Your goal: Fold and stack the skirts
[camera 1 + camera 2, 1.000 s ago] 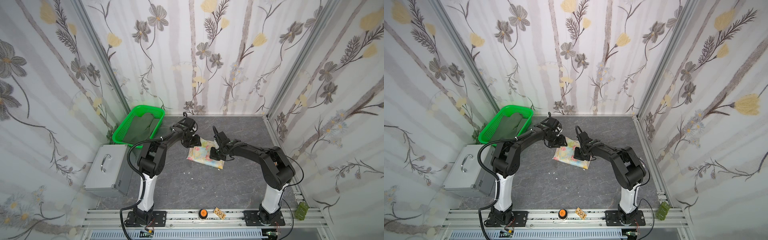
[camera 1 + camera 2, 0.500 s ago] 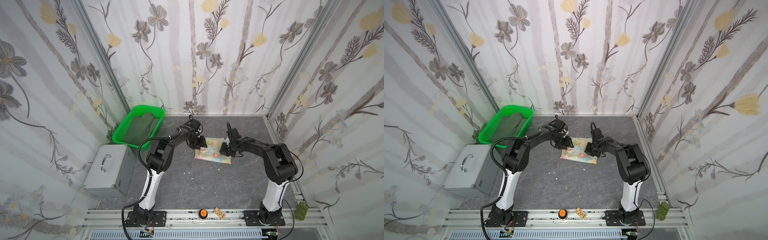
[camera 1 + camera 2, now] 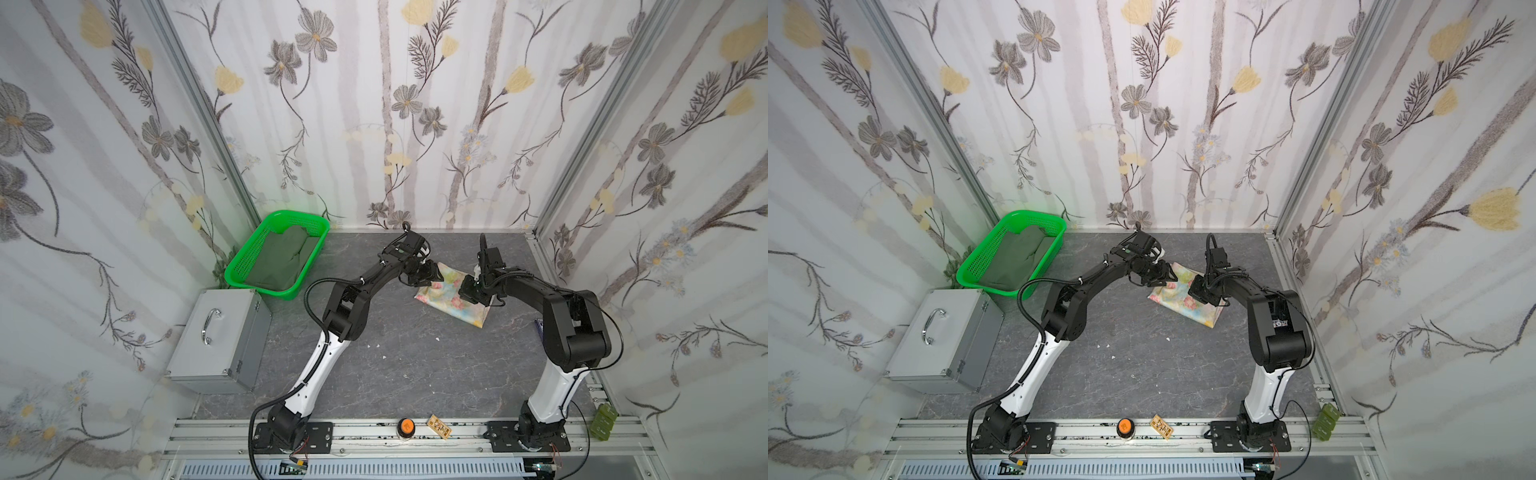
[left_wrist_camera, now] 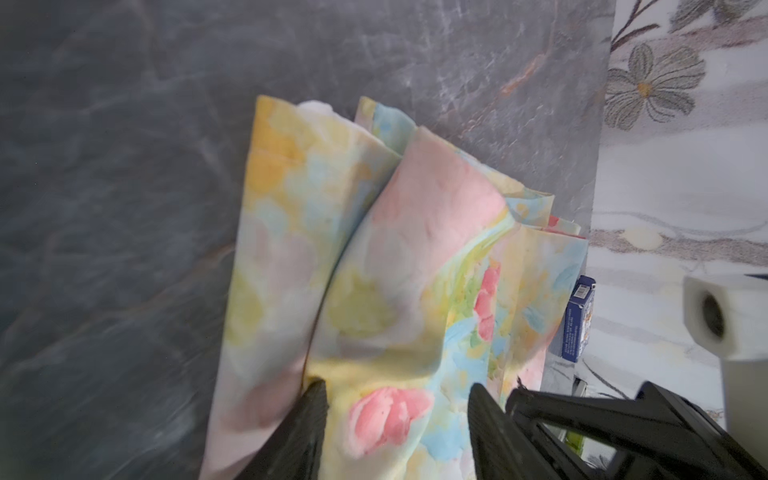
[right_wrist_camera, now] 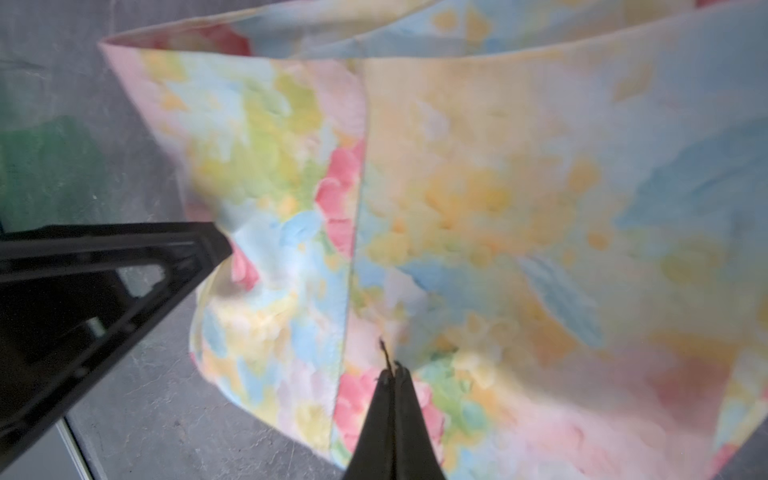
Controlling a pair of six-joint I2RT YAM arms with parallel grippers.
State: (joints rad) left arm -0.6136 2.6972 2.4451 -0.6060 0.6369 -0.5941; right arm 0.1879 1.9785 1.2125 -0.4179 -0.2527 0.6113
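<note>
Pastel cloth was the item in work. In both top views the floral skirt (image 3: 451, 301) lay folded on the grey counter (image 3: 395, 365), right of frame centre, between the two arms. The left gripper (image 3: 430, 274) was at its upper-left corner and the right gripper (image 3: 467, 286) was on its upper edge, the two near each other. I judged that the pair were setting the folded piece where the stack is to be built. The olive skirt (image 3: 286, 257) lay loosely heaped in the green basket (image 3: 245, 259), upper left of the frame and well apart from the floral one, so that half of the task was outstanding. A metal case (image 3: 220, 332) stood below the basket. Neither obstructed the arms.

Left wrist view: the jaws stood partly apart. A thick fold of the floral skirt (image 4: 374, 257) filled the gap and both fingers (image 4: 309, 419) touched cloth, which I judged to be a hold on the bundle. A small blue carton (image 4: 579, 320) stood just beside the skirt's far edge, against the wall, and could foul the cloth if it were carried further that way.

Right wrist view: the right gripper (image 5: 390, 374) had its jaws closed tight, tips on the floral skirt (image 5: 498, 208). Whether a thin layer was nipped could not be told. One of the left gripper's fingers (image 5: 124, 266) met the same cloth close by, leaving little working room between the arms.
</note>
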